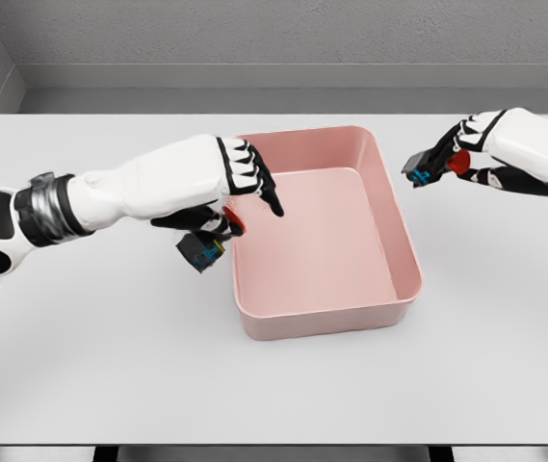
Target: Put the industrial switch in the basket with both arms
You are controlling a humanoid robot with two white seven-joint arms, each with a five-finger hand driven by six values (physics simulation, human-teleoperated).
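Head view. A pink rectangular basket with rounded corners and low walls stands on the pale grey surface. Two industrial switches appear, each a small dark block with a red button and blue and yellow details at one end. The left industrial switch is pinched beneath the left hand, just outside the basket's left wall, its red button touching or overlapping the rim; the upper fingers of that hand extend over the rim. The right industrial switch is gripped in the curled fingers of the right hand, held above the surface to the right of the basket, apart from its wall. Neither switch lies inside the basket.
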